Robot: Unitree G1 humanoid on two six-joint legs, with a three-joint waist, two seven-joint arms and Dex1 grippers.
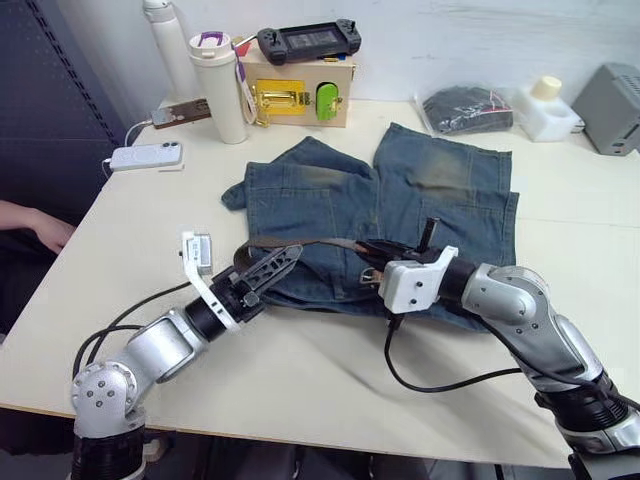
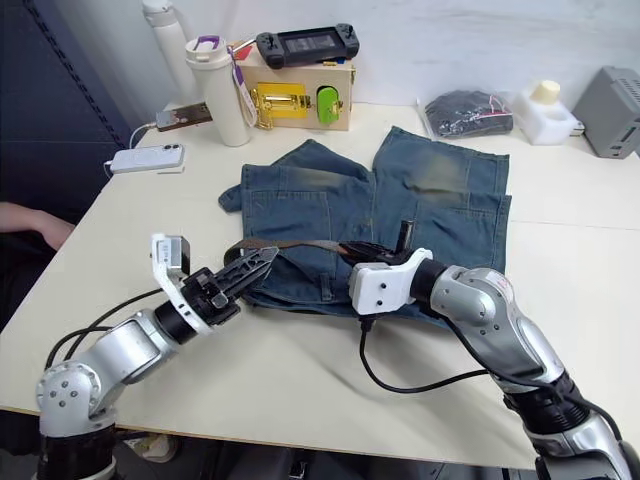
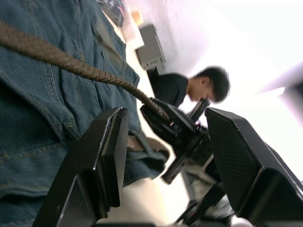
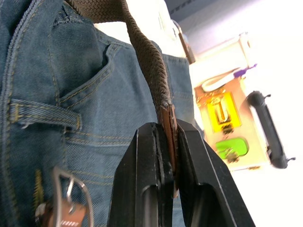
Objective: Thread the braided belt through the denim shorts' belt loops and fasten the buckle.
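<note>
Faded blue denim shorts [image 1: 400, 210] spread flat on the pale bench [image 1: 300, 370], waistband toward the robot. Dark brown braided belt [image 1: 300, 243] stretched along the waistband between both arms. Right gripper [image 4: 168, 142] fingers pinching the belt's smooth leather tip (clamped tight, seen close at the wrist). Left gripper [image 1: 272, 270] fingers spread, hovering over the strap at the shorts' left side, probably not touching. Small silver metal buckle [image 4: 66, 198] resting on the denim beside a stitched blue belt loop [image 4: 45, 116].
</note>
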